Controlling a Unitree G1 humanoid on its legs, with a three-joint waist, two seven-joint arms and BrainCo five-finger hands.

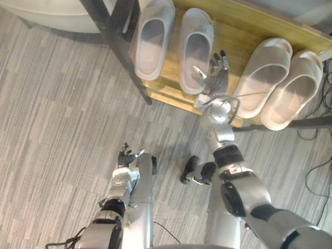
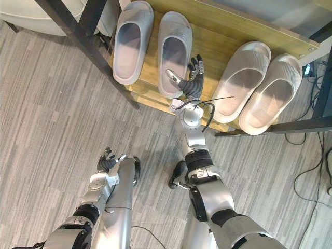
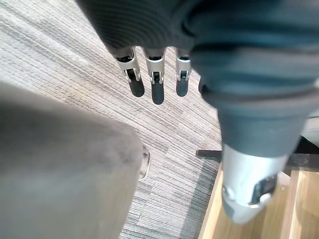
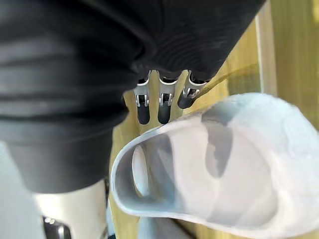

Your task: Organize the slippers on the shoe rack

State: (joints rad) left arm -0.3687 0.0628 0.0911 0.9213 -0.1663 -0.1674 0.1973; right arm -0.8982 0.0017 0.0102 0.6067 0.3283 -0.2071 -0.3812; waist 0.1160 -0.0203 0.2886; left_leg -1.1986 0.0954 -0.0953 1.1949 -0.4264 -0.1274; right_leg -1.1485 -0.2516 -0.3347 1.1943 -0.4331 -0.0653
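**Four pale slippers on the shoe rack (image 1: pixel 116 41), with your right hand (image 1: pixel 217 75) over its wooden shelf (image 1: pixel 233 31).**

**Hand state.** The right hand reaches out between the two pairs. Its fingers are straight and slightly spread, its thumb is held out to its left, and it grasps nothing. The thumb tip lies over the foot opening of the second slipper (image 1: pixel 196 46); you cannot tell whether it touches. Your left hand (image 1: pixel 127 153) hangs low over the floor (image 1: pixel 52 104), well behind and to the left of the right hand, with relaxed fingers and nothing in it.

**Position.** The second slipper is under the right hand's thumb, and the first slipper (image 1: pixel 154 36) lies beyond it. The third slipper (image 1: pixel 264 72) lies near the hand on its right, with the fourth slipper (image 1: pixel 295 88) close against it on the far side.

**Progress (judged).** All four slippers are on the shelf in two pairs, so placing appears done. What seems left is straightening.

**Orientation.**
- **First and second slippers:** their long axes run roughly parallel to the right hand's fingers, with toes pointing away past the fingertips and heels at the shelf's front edge.
- **Third and fourth slippers:** their long axes slant, with toes swung off to the hand's right and heels nearer the wrist, projecting over the front edge.
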